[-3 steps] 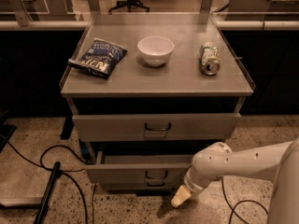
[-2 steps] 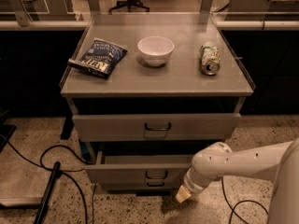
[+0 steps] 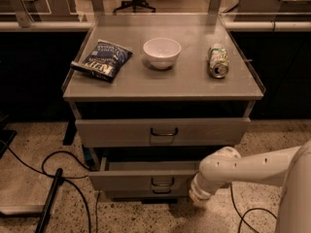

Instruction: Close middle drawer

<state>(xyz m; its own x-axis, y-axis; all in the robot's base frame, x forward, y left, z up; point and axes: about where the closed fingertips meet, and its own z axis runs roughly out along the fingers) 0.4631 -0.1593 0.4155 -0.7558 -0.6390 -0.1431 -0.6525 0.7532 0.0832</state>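
On top of the cabinet (image 3: 194, 84), from the left, lie a dark blue snack bag (image 3: 102, 59) whose pale lettering is too blurred to read, a white bowl (image 3: 162, 51), and a can (image 3: 218, 61) on its side with a label I cannot make out. Below, the middle drawer (image 3: 131, 178) stands pulled out, its inside lost in shadow. At lower right the white arm (image 3: 252, 166), cut off by the edge, ends at the gripper (image 3: 197, 197) in front of the drawer's right half, low near the floor. It is still parted, but I cannot tell whether it touches the drawer.
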